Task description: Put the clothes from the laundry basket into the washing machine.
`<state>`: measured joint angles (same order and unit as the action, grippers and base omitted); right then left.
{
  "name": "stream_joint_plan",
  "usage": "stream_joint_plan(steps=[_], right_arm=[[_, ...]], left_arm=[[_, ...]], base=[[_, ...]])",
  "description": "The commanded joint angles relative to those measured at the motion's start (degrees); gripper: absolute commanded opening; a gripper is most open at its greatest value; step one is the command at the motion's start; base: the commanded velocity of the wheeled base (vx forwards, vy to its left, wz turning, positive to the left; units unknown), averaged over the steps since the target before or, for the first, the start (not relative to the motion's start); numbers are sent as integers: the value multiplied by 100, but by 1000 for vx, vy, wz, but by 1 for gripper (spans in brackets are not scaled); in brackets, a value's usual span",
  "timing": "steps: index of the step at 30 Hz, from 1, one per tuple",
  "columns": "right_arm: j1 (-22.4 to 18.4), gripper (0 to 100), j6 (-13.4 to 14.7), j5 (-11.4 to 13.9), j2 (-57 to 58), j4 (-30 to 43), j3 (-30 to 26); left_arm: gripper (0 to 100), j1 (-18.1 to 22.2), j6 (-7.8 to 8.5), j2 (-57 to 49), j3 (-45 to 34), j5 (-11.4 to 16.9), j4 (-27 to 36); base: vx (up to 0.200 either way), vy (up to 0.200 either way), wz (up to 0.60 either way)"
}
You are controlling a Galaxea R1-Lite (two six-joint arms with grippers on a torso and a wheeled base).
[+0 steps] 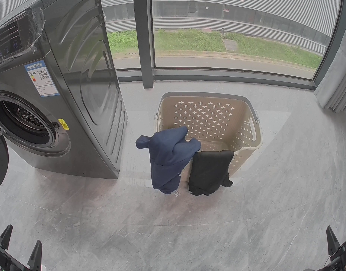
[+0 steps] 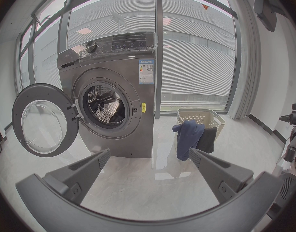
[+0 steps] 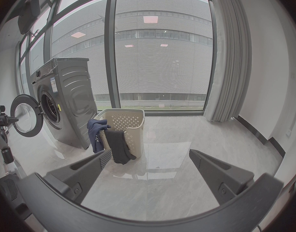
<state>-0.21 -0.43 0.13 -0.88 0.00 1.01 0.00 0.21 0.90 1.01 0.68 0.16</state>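
A dark blue garment (image 1: 167, 159) and a black garment (image 1: 210, 170) hang side by side over the near rim of the beige laundry basket (image 1: 254, 132), draping down its outer wall toward the floor. They lie ahead of both sets of jaws and between them, well apart from either.

The left gripper (image 2: 148, 152) and the right gripper (image 3: 149, 152) are both spread wide and hold nothing. The washing machine (image 1: 86, 95) stands ahead of the left jaws and to their outer side. Its door (image 2: 45, 120) is swung fully back and the drum opening (image 1: 28, 123) is exposed.

The step in hand looks like the first approach, with nothing loaded yet. The left jaws would do well to take the blue garment at the bunched fold on the rim. They should pinch several layers and lift it clear of the rim before swinging toward the drum, so the basket is not dragged along.

A blue-edged label (image 1: 42, 78) and a small yellow sticker (image 1: 63, 124) sit on the washer's front. The control panel (image 1: 11, 38) is under plastic film. Their print is too small to make out.
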Motion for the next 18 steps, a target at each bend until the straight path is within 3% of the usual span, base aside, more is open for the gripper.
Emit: stream_joint_plan(steps=[1, 5, 15, 18], right_arm=[[12, 100, -10, 4, 70, 0, -101], [3, 100, -10, 4, 70, 0, -101], [3, 100, -1, 13, 70, 0, -101], [12, 100, 25, 22, 35, -202, 461]], left_arm=[[100, 0, -12, -81, -92, 2, 2], [100, 0, 6, -81, -92, 2, 2], [100, 0, -38, -90, -92, 2, 2], [100, 0, -47, -90, -92, 2, 2]], base=[[200, 0, 0], [200, 0, 0], [0, 0, 0], [0, 0, 0]])
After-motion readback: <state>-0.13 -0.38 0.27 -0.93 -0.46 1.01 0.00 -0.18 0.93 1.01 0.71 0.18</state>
